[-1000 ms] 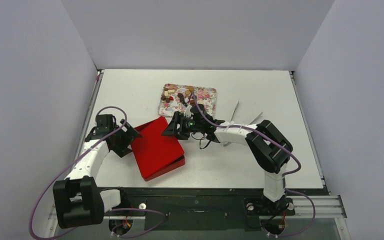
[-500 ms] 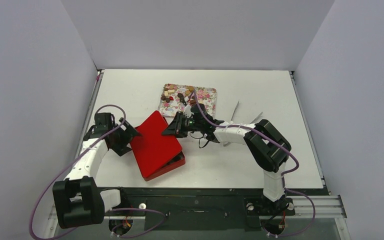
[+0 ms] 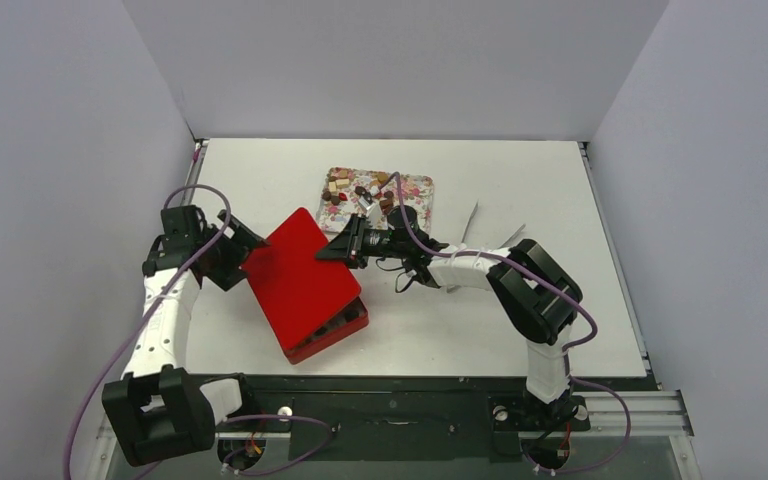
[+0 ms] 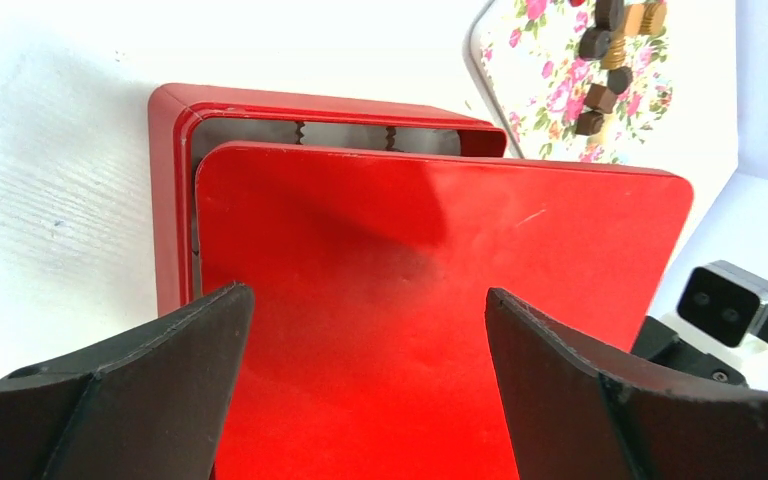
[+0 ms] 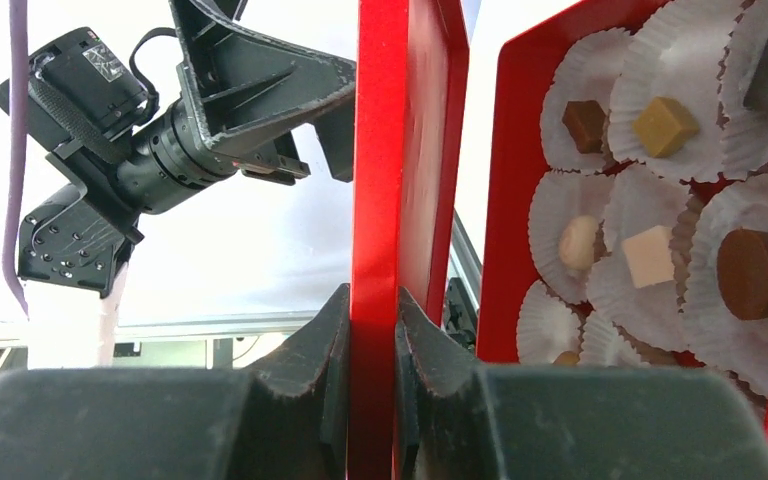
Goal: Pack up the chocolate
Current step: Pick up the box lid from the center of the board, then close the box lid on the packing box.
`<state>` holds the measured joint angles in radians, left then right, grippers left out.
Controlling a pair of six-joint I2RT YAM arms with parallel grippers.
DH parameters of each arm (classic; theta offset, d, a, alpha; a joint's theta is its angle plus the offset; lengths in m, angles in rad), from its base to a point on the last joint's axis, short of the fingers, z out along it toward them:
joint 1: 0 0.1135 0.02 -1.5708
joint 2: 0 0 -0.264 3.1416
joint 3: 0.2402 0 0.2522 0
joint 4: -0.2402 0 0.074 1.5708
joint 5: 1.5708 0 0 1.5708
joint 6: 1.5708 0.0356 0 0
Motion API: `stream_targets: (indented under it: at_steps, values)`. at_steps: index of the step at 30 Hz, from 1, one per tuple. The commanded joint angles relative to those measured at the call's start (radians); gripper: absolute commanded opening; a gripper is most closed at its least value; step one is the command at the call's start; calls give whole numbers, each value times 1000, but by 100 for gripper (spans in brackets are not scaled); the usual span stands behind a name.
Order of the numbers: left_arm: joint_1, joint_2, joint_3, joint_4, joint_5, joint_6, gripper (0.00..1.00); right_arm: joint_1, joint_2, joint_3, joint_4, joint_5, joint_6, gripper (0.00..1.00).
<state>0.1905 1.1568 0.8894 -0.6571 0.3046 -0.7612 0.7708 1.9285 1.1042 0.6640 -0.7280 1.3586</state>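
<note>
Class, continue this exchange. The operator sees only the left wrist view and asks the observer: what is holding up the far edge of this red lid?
Observer: The right gripper, shut on the lid's edge.
Operator: Is the box under it filled?
Observer: The white paper cups visible in it each hold one chocolate.
Operator: Any left unpacked?
Observer: Yes, more lie clustered on the floral tray's far-left part.

The white table (image 3: 260, 180) is carrying a red box (image 3: 335, 338), a floral tray (image 3: 418, 195), and a pair of metal tongs.
</note>
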Motion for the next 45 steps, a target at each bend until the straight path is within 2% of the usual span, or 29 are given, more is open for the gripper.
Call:
stream_targets:
  at_steps: [1, 10, 17, 21, 27, 31, 35, 45]
  values:
    - [38, -36, 73, -52, 27, 27, 85, -7, -39, 2, 138, -15, 40, 0]
    - [155, -130, 62, -136, -81, 14, 84, 26, 41, 72, 148, -3, 38, 0]
    - [175, -171, 8, -146, -118, 12, 80, 44, 78, 83, 153, 23, 19, 0]
    - [184, -194, -25, -155, -167, 4, 69, 47, 85, 67, 151, 33, -1, 0]
    - [193, -214, -105, -162, -247, -22, 47, 41, 79, 45, 145, 40, -37, 0]
    - [215, -232, -199, -142, -261, -60, 26, 39, 79, 30, 147, 43, -53, 0]
    - [236, -231, -253, -117, -247, -81, 12, 36, 84, 21, 152, 42, -64, 0]
    - [252, -203, -331, -54, -181, -97, 0, 26, 88, -2, 181, 45, -61, 0]
